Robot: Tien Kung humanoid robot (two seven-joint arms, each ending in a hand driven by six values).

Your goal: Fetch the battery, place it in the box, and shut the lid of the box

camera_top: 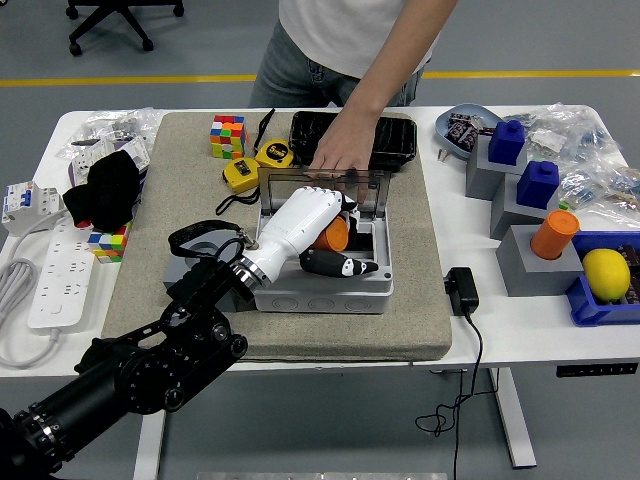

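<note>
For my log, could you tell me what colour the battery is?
Orange, in the left hand over the box; battery seen in head view.

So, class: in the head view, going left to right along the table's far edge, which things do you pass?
Rubik's cube → yellow tape measure → black tray → blue bowl → blue block

Can't see most of the orange battery (334, 233), tucked behind the left hand (305, 222) inside the box (320, 290). Person (350, 40) cut off above the chest by the top edge. Bag contents at far right (590, 150) too small to tell.
</note>
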